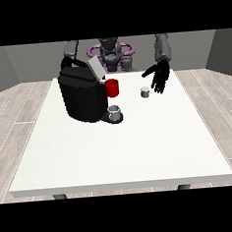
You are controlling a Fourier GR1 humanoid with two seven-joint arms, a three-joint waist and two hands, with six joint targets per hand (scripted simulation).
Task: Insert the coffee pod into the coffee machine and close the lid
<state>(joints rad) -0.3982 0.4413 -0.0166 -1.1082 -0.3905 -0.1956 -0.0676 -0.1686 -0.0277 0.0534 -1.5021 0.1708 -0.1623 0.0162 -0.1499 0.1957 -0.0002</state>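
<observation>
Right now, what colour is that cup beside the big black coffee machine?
Grey. The cup shows best in the front view, just right of the coffee machine.

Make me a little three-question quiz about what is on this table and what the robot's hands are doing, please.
1. True or false: the small grey coffee pod already sits inside the black coffee machine.
2. What colour is the mug right beside the machine? A) blue B) grey C) green
3. Fill in: the hand at the view's right hangs with its fingers ____ near the pod.

Key
1. False: the pod stands on the white table, apart from the machine, whose lid is raised.
2. B.
3. Open. It holds nothing. The other hand is hidden behind the machine.
</observation>
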